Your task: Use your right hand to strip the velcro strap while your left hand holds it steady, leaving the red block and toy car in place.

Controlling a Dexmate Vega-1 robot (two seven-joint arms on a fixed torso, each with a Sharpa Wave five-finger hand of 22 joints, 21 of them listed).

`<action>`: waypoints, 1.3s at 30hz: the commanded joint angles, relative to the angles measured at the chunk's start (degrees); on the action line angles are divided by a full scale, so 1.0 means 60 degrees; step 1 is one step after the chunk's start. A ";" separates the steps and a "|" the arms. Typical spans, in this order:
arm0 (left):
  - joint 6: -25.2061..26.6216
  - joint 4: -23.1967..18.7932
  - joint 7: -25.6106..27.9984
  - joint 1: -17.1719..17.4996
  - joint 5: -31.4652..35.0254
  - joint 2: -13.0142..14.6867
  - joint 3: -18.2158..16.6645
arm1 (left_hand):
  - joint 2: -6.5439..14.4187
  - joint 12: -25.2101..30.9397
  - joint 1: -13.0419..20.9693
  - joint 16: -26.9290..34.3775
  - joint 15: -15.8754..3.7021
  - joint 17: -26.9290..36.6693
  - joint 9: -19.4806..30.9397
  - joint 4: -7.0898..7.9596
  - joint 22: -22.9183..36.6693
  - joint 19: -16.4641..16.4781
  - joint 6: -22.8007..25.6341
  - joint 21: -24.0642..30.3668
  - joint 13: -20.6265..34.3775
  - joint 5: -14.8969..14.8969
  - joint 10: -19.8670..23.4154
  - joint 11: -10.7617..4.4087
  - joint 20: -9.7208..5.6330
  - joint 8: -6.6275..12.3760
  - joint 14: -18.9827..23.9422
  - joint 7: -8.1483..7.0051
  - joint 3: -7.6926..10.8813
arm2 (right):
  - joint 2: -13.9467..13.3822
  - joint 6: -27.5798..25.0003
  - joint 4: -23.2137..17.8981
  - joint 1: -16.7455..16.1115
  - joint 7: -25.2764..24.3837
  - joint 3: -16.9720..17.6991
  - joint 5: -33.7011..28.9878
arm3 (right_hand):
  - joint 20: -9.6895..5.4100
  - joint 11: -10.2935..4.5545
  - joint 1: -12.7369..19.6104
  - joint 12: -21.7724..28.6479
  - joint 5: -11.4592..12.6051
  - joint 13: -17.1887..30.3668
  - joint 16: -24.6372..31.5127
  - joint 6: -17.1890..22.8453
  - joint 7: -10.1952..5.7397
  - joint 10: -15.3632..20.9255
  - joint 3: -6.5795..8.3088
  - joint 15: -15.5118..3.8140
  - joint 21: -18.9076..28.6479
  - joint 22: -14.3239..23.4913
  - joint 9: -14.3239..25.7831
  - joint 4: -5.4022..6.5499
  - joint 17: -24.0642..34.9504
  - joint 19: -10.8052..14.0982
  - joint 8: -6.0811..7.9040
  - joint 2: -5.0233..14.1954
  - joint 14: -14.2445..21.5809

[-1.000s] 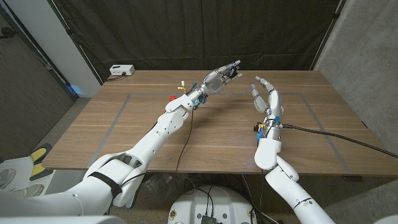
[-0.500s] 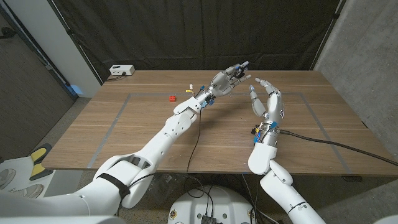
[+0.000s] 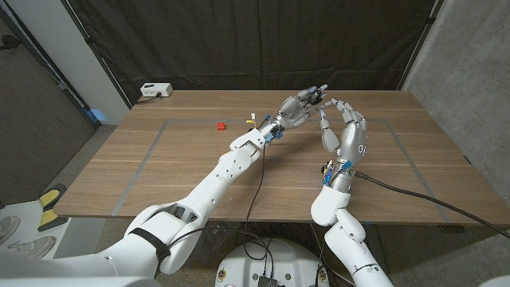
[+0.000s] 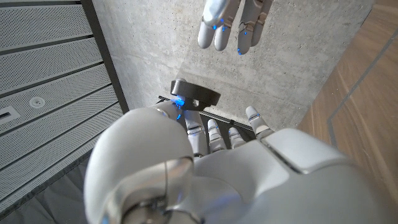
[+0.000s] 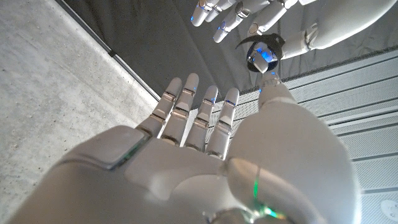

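Observation:
My left hand (image 3: pixel 301 104) is raised above the far middle of the table and pinches a small black velcro strap (image 3: pixel 319 90) at its fingertips. The strap (image 4: pixel 196 93) is a dark loop in the left wrist view, and a dark ring (image 5: pixel 263 47) in the right wrist view. My right hand (image 3: pixel 345 130) stands upright just right of the strap, fingers spread, holding nothing; its fingertips (image 4: pixel 231 26) hang close to the loop. The red block (image 3: pixel 220 124) lies on the table left of my left forearm. The small yellow wire connector (image 3: pixel 252 118) sits on that forearm.
A white box (image 3: pixel 155 90) sits at the table's far left edge. Grey tape lines (image 3: pixel 151 147) mark a rectangle on the wood. A black cable (image 3: pixel 414 188) runs from my right wrist across the right side of the table.
My left hand has carried the strap to the right, close to my right hand. The right hand has risen a little toward it. The red block now lies uncovered by the arm.

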 commanded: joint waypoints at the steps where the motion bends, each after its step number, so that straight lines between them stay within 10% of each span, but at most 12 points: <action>1: 0.0498 -0.0606 0.0344 0.0185 -0.0071 0.0224 0.0120 | -0.0008 -0.0086 -0.0083 -0.0054 0.0085 0.0069 0.0036 0.0004 0.0012 -0.1675 0.0025 -0.0054 -0.0013 -0.0074 -0.0212 0.0087 0.0115 0.0115 -0.0536 -0.0087 0.0129 | -0.0330 -0.1447 -0.0541 -0.0133 0.0015 -0.0511 -0.0396 | 0.0009 -0.0033 -0.0026 -0.0021 0.0088 0.0043 -0.0068 0.0115 -0.0150 -0.0076 -0.0042 -0.1280 -0.0030 0.0004 0.0010 -0.0003 0.0064 -0.0084 0.0002 -0.0081 -0.0125; 16: 0.0637 -0.0666 -0.0132 0.0164 -0.0378 0.0372 0.0160 | -0.0049 -0.0346 -0.0441 -0.0175 0.0121 0.0236 -0.0089 0.0004 0.0020 -0.2389 0.0064 -0.0140 -0.0209 -0.0345 -0.1018 0.0404 0.0237 0.0292 -0.1160 -0.0193 0.0426 | -0.0799 -0.3660 -0.0651 0.0252 0.0125 -0.1406 -0.0937 | 0.0036 -0.0322 -0.0072 -0.0160 0.0286 0.0098 -0.0122 0.0850 -0.0248 -0.0480 -0.0152 -0.1070 -0.0079 -0.0062 0.0013 -0.0016 0.0103 -0.0248 0.0223 -0.0104 -0.0517; 30: 0.0979 -0.1169 0.0061 0.0417 -0.0592 0.0590 0.0250 | -0.0073 -0.0294 -0.0668 -0.0115 0.0250 0.0335 -0.0182 -0.0021 0.0031 -0.2496 0.0016 -0.0059 -0.0330 -0.0472 -0.1151 0.0453 0.0244 0.0370 -0.1248 -0.0255 0.0585 | -0.0922 -0.4148 -0.0259 0.0672 -0.0127 -0.1661 -0.0621 | 0.0076 0.0012 -0.0226 -0.0327 0.0436 0.0110 -0.0089 -0.0018 -0.0047 -0.0858 -0.0331 -0.0924 -0.0074 -0.0082 -0.0020 0.0025 0.0154 -0.0283 -0.0180 -0.0186 -0.0809; 39: 0.0999 -0.1108 0.0152 0.0407 -0.0634 0.0543 0.0300 | -0.0087 -0.0242 -0.0808 -0.0082 0.0271 0.0385 -0.0237 -0.0050 0.0030 -0.2503 -0.0070 0.0016 -0.0392 -0.0532 -0.1154 0.0473 0.0255 0.0410 -0.1255 -0.0258 0.0687 | 0.1233 -0.1783 0.0427 0.0436 -0.0190 0.0256 -0.2571 | 0.0022 -0.0341 0.0023 -0.0056 0.0634 0.0111 0.0209 0.0999 -0.0200 -0.0074 -0.0318 -0.1144 0.0093 -0.0085 0.0000 -0.0123 0.0122 0.0063 0.0204 -0.0108 -0.0183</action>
